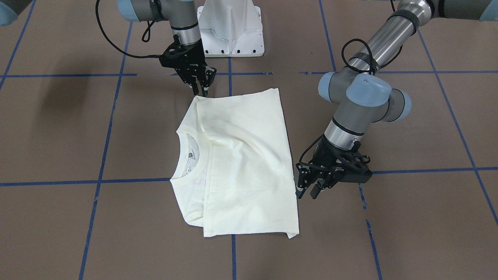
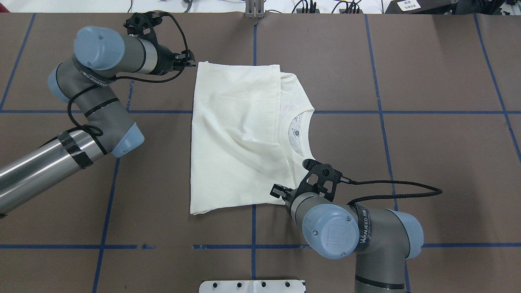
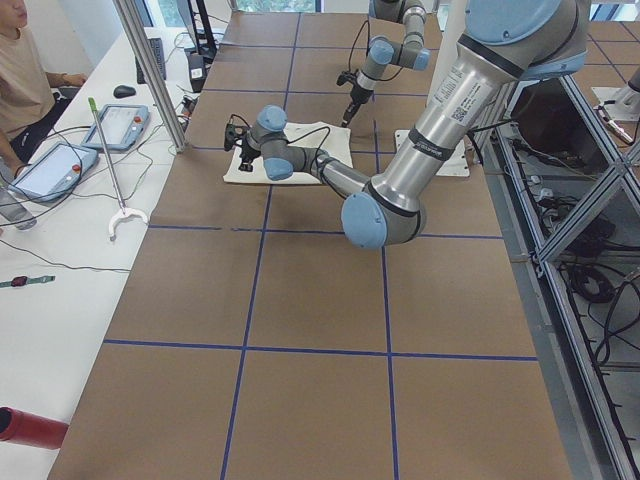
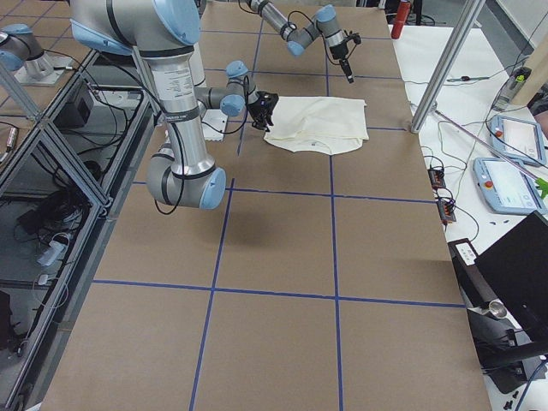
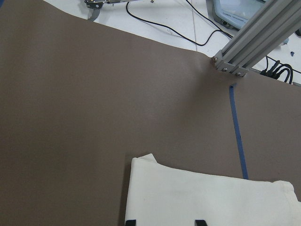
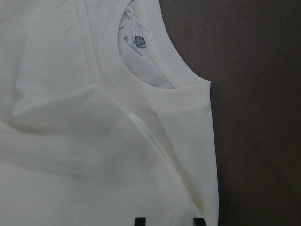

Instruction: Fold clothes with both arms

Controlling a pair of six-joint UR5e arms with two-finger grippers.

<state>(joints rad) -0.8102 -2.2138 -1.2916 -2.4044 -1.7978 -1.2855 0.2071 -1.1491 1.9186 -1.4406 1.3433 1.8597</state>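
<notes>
The cream long-sleeved T-shirt [image 1: 241,163] lies flat on the brown table, folded to a rough rectangle, with its ribbed collar [image 2: 299,130] and neck label showing. The print faces down, and only a faint tint shows through. My left gripper [image 1: 307,194] is open and empty, just off the hem side near the shirt's far corner [image 5: 141,162]; it also shows in the overhead view [image 2: 192,64]. My right gripper [image 1: 200,92] is open and empty, low over the shirt's near shoulder corner beside the collar [image 6: 155,89]. Its fingertips [image 6: 139,220] stand apart over the cloth.
The white pedestal base [image 1: 231,31] stands at the robot's side of the table. Blue tape lines [image 1: 105,128] grid the surface. An aluminium post [image 5: 254,37] rises at the far edge. A side table [image 3: 70,240] holds tablets, and a person [image 3: 25,60] sits there.
</notes>
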